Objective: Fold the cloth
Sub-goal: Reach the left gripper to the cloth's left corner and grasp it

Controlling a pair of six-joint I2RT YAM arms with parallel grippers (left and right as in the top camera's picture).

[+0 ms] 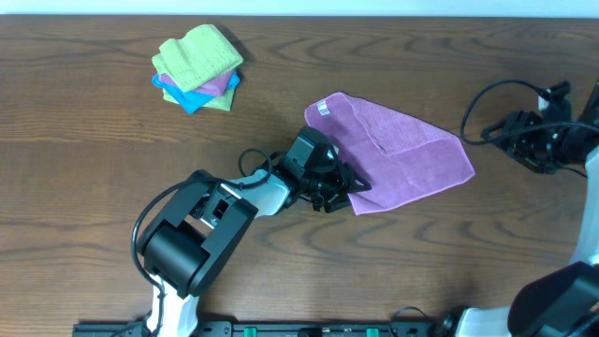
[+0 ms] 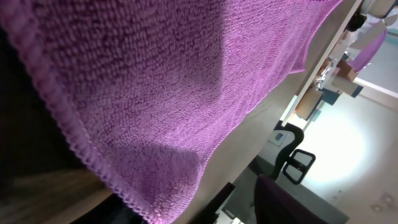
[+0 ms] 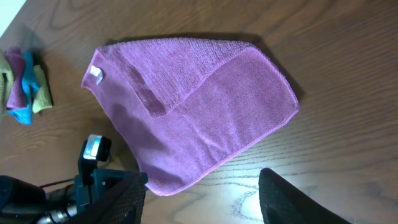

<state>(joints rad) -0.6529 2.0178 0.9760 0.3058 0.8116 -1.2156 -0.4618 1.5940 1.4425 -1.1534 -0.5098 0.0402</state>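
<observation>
open table [image 1: 84, 140] spread left and in front of the purple cloth [image 1: 412, 150]. the left gripper [image 1: 346, 192] and its arm [image 1: 234, 201] covered the cloth's near-left corner, blocking that side. a stack of cloths [image 1: 198, 67] sat near the far edge, well apart. the right gripper [image 1: 522, 140] stood near the cloth's right corner; bare wood lay between them.

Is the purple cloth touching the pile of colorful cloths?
Apart. The overhead view shows bare table between the purple cloth and the pile.
</observation>
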